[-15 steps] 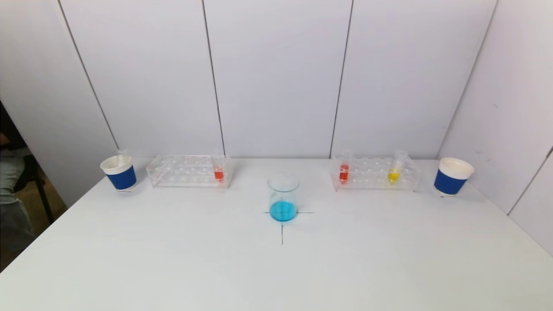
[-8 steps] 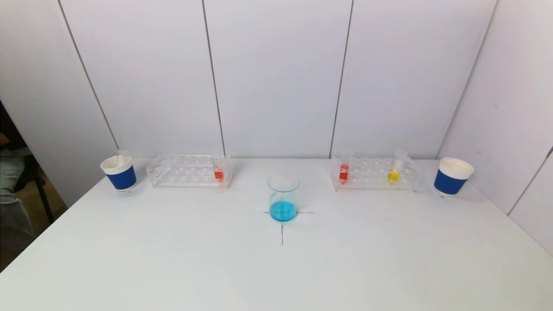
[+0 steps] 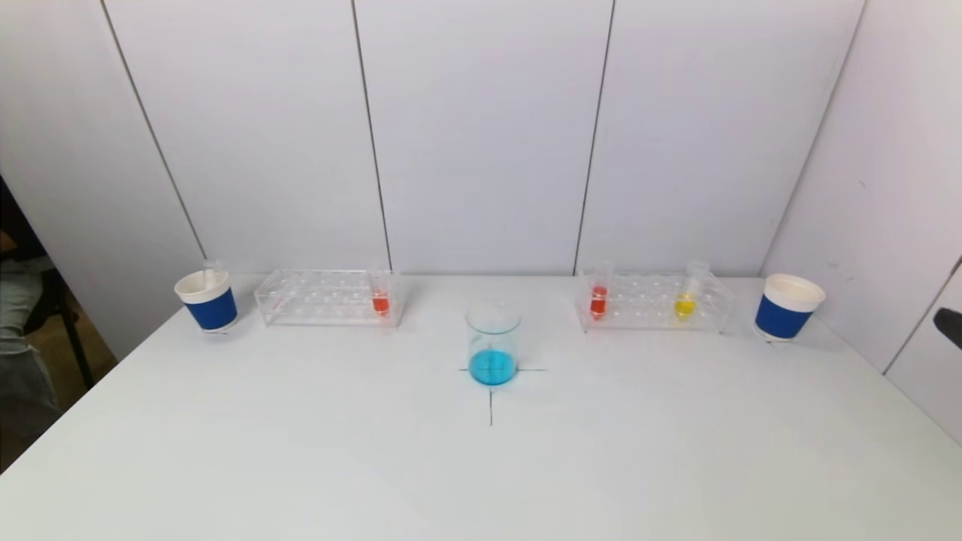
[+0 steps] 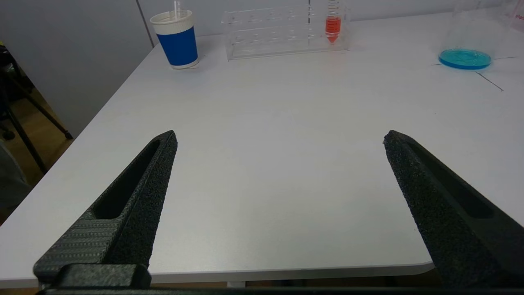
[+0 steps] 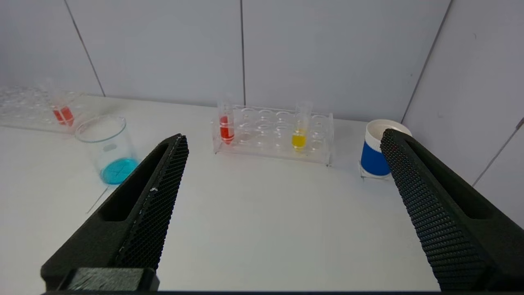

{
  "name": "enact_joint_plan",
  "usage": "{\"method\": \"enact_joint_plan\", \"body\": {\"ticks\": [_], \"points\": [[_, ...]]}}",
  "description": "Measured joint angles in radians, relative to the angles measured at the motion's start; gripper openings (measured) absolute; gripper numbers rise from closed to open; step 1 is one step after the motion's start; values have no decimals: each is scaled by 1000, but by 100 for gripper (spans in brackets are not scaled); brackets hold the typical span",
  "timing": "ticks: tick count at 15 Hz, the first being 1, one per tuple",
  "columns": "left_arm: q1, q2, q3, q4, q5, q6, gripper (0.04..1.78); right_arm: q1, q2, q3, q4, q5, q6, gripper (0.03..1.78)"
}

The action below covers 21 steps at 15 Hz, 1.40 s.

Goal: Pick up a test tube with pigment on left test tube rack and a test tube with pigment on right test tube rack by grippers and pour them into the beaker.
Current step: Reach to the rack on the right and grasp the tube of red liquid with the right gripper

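A glass beaker [image 3: 492, 346] with blue liquid stands mid-table on a drawn cross. The clear left rack [image 3: 327, 298] holds one tube with red pigment [image 3: 380, 299] at its inner end. The clear right rack [image 3: 652, 302] holds a red tube [image 3: 598, 298] and a yellow tube [image 3: 685, 300]. My left gripper [image 4: 280, 137] is open and empty, low over the near left table edge, far from the left rack [image 4: 278, 35]. My right gripper [image 5: 283, 135] is open and empty, above the table, facing the right rack [image 5: 272, 135]. One of its fingertips [image 3: 949, 324] shows at the head view's right edge.
A blue-and-white paper cup [image 3: 208, 302] with an empty tube in it stands left of the left rack. Another cup [image 3: 785, 306] stands right of the right rack. White wall panels close the back and right side. The table's left edge drops to the floor.
A dark tip of my right gripper has come into the head view at the right edge. The tubes, racks and beaker have not moved.
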Motion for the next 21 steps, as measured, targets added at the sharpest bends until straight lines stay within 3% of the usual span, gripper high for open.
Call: {"method": "enact_joint_plan", "body": {"ticks": [3,7,9,13,18,21], "points": [[0,0,0,0,0,0,176,115,186,-56,-126,-140,7,171],[0,0,0,0,0,0,176,332,411,-72,-333,-402,16,171],[0,0,0,0,0,-1,176,384,526,-70,-456,-476,22,171],[0,0,0,0,0,-1,176,439,768,-70,-691,-551,40,171],[0,0,0,0,0,-1,176,477,1031,-81,-953,-590,57,171],[0,0,0,0,0,-1,176,487,1155,-95,-1060,-595,61,171]]}}
